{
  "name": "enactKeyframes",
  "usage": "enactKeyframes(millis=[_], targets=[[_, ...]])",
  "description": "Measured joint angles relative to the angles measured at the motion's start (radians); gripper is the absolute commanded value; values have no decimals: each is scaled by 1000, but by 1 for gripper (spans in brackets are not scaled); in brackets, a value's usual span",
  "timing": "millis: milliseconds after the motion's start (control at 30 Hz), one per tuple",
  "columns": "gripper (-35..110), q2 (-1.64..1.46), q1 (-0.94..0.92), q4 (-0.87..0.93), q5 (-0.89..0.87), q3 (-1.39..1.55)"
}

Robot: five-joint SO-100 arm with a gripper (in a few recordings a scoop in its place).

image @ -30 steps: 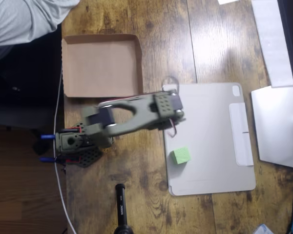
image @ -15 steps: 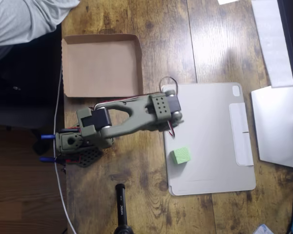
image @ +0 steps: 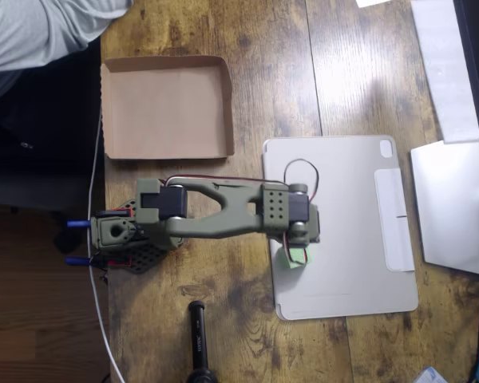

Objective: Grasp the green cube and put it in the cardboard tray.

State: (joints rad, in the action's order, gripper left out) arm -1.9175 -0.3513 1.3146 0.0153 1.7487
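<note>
Gripper (image: 297,254) over one green cube (image: 292,259); one cardboard tray (image: 166,108) apart.

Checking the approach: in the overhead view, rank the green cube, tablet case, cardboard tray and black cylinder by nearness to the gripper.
1. green cube, directly under the gripper
2. tablet case, beneath both
3. black cylinder, lower left
4. cardboard tray, upper left

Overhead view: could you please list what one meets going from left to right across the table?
Olive arm's base → cardboard tray → green cube, partly under the pincer → pale grey tablet case → white sheet at the right edge.
</note>
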Motion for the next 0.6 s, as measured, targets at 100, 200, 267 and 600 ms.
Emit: enactKeyframes(millis=[100,200,267,600], targets=[[0,0,-32,-83,-5,12],[1,0,-63,-181,-12,43],[1,0,-72,-198,-5,44],[6,5,-43,9,57,-51]])
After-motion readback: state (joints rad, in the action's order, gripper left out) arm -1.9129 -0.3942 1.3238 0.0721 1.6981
